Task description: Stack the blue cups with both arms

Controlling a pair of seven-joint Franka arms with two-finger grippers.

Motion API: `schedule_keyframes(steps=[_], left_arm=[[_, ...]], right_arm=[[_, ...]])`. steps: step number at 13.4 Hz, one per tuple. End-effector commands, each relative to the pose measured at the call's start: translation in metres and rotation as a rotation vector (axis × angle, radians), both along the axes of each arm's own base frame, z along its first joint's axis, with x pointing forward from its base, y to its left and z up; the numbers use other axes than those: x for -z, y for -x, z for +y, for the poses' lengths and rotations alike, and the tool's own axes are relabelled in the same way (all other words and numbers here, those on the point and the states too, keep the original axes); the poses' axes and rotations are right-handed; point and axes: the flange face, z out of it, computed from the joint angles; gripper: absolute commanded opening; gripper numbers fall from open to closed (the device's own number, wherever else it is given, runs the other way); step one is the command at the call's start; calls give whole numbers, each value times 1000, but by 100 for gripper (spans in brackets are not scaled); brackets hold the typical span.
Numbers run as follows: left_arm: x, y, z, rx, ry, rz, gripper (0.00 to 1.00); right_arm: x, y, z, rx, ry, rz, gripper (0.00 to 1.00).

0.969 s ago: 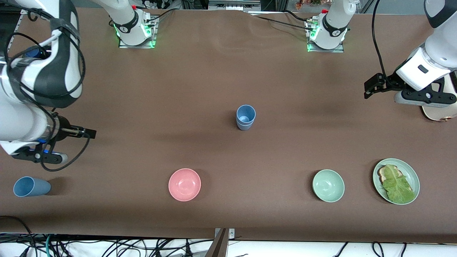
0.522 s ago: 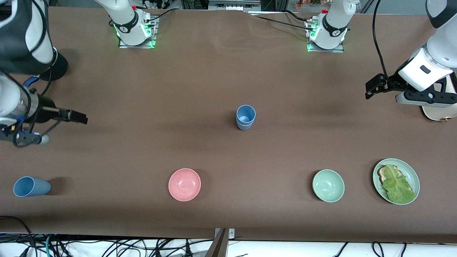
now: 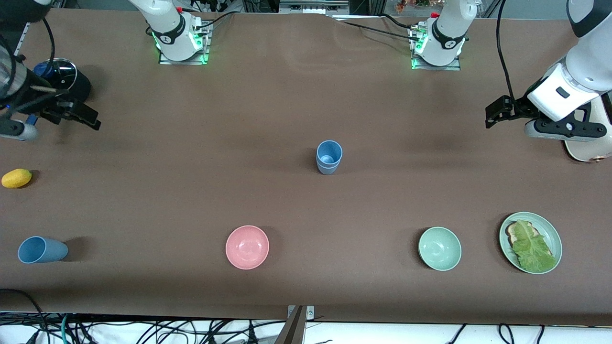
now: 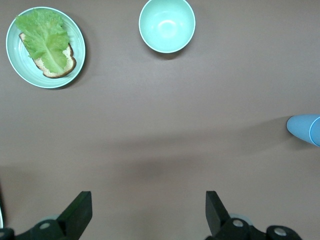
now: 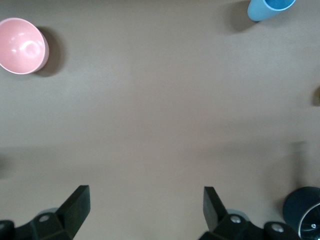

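Observation:
A greyish-blue cup [image 3: 329,157] stands upright at the middle of the table; its edge shows in the left wrist view [image 4: 305,129]. A mid-blue cup [image 3: 41,250] lies on its side near the table's front edge at the right arm's end; it also shows in the right wrist view [image 5: 270,8]. My right gripper [image 3: 86,116] is open and empty over bare table beside the black pot [image 3: 67,79]; its jaws stand wide apart in the right wrist view [image 5: 145,212]. My left gripper [image 3: 492,116] is open and empty over bare table at the left arm's end [image 4: 148,215].
A yellow lemon-like thing [image 3: 16,178] lies at the right arm's end. A pink bowl [image 3: 247,247], a pale green bowl [image 3: 440,248] and a green plate [image 3: 554,234] with bread and lettuce stand along the front. A cream object [image 3: 585,149] sits under the left arm.
My right arm has swung away from the front camera toward the black pot, uncovering the pot and the yellow thing. The left arm has barely shifted. The cups have not moved.

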Motion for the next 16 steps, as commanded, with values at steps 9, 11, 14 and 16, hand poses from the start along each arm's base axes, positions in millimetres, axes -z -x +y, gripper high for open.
schedule_keyframes(steps=[9, 11, 14, 16], left_arm=[[-5, 4, -3, -5, 11, 7, 100], [-5, 4, -3, -5, 11, 7, 100], [-5, 4, -2, -6, 11, 7, 100], [-5, 4, -2, -6, 11, 7, 100]], right_arm=[[23, 8, -3, -14, -21, -4, 100], [22, 8, -2, -14, -21, -6, 100], [23, 8, -3, -14, -21, -4, 100], [23, 8, -3, -16, -21, -4, 100]])
